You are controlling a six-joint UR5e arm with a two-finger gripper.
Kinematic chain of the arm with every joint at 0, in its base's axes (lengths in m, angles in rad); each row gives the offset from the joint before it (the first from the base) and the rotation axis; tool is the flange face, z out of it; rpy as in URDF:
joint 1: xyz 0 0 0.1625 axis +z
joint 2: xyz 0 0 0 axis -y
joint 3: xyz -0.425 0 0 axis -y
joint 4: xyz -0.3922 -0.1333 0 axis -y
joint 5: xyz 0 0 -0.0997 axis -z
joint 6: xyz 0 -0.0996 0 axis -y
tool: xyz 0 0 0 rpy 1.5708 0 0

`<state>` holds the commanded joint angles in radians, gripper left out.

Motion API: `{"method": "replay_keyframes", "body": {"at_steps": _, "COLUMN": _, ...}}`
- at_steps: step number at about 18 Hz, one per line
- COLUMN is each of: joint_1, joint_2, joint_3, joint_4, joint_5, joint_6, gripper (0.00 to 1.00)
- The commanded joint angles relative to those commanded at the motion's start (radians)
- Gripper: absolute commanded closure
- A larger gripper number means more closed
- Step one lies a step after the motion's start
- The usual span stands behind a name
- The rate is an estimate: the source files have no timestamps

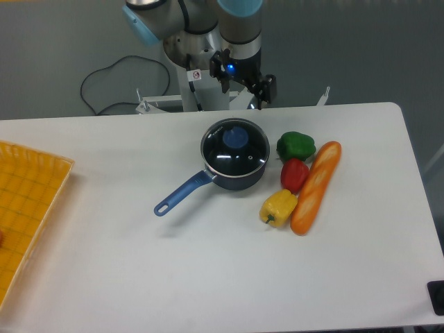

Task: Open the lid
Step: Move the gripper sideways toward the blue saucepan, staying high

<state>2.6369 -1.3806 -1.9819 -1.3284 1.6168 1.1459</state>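
Above the far edge of the white surface (208,277), the robot's black two-finger hand (243,89) hangs at the end of the grey arm, a blue light glowing on its body; its two fingers stand apart with nothing between them. Just in front of the hand and below it, the round dark glass lid with a metal rim and blue knob (235,148) sits closed on the dark-blue saucepan (232,179), apart from the fingers. The saucepan's long blue handle (182,193) points toward the near left, away from the hand. To the near right of the hand, beside the pan, lie a green bell pepper (296,146), a red bell pepper (295,174) and a yellow bell pepper (278,207), with an orange baguette-shaped loaf (316,187) running along their right side. Well off to the hand's left, at the surface's edge, rests a yellow mesh tray (24,208). A black cable (104,87) loops on the grey floor behind.
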Motion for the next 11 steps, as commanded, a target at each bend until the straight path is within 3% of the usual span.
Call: {"method": "replay_keyframes", "body": {"at_steps": 11, "joint_1": 0.035, "joint_2": 0.003, "joint_3": 0.022, "joint_4": -0.008, "joint_5": 0.009, "joint_6": -0.006, "gripper": 0.00}}
